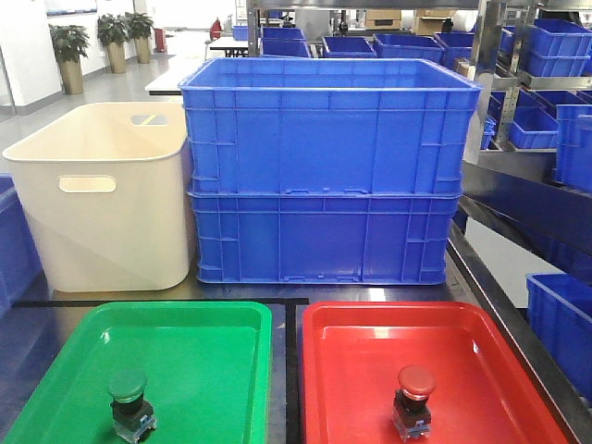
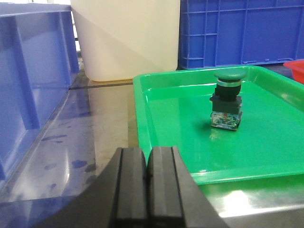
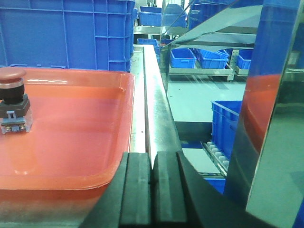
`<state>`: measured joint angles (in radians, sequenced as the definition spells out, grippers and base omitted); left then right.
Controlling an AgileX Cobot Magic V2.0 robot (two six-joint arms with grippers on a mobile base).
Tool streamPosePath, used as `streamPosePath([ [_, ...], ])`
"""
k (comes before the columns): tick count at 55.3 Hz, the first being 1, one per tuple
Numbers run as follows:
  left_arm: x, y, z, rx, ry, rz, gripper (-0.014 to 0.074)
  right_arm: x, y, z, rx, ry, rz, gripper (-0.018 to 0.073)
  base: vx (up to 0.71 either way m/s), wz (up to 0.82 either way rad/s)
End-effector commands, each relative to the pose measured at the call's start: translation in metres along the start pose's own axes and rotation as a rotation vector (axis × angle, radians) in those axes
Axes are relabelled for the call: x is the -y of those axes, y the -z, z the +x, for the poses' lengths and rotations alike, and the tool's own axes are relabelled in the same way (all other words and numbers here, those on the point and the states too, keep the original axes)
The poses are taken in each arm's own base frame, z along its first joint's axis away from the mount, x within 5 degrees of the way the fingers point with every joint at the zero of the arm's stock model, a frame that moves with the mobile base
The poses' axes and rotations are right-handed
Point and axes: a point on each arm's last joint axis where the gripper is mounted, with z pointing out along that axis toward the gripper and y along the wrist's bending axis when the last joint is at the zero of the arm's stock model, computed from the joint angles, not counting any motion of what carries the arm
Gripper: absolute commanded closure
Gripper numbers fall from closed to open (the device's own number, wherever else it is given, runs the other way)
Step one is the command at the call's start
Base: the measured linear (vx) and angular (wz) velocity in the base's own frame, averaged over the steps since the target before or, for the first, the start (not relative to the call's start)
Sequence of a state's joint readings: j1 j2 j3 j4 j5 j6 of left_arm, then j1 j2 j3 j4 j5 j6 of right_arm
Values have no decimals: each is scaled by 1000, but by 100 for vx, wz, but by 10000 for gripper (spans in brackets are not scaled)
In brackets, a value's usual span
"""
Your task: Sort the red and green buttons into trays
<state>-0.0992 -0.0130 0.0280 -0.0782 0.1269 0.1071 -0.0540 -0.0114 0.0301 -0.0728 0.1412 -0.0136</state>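
Writing: none I can read on the buttons, trays or crates; the button bases are too small to show any marking.
Green button (image 1: 129, 403): upright in the green tray (image 1: 55, 370), near its front edge. From the left wrist view it stands well inside the tray, cap up, with a bluish clear bottom.
Red button (image 1: 414, 400): upright in the red tray (image 1: 351, 319), also toward the front. From the right wrist view it sits at the left edge of the picture and is partly cut off.
Trays: side by side on the desk (image 1: 289, 370), green on the left, red on the right, a narrow dark gap between them. Both front edges are cut off at the bottom of the front view.
Left gripper (image 2: 147, 178): jaws pressed together with nothing between them, hanging off the near left corner of the green tray, apart from the button.
Right gripper (image 3: 152, 178): jaws closed flat on each other, empty, by the near right corner of the red tray, well apart from the button.
Behind: two stacked blue crates (image 1: 324, 166) and a cream tub (image 1: 111, 199) beside them; the tub's far handle slot only just shows.
Hard to make out: the arms themselves are out of the front view.
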Motion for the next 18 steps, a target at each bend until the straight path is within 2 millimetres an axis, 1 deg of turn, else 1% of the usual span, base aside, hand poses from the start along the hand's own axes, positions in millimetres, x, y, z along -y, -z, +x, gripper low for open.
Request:
streamPosePath([
  [1, -1, 3, -16, 114, 13, -11, 602, 0, 0, -3, 84, 20, 9, 571, 0, 0],
  [18, -1, 3, -16, 114, 13, -11, 602, 0, 0, -3, 84, 20, 9, 571, 0, 0],
])
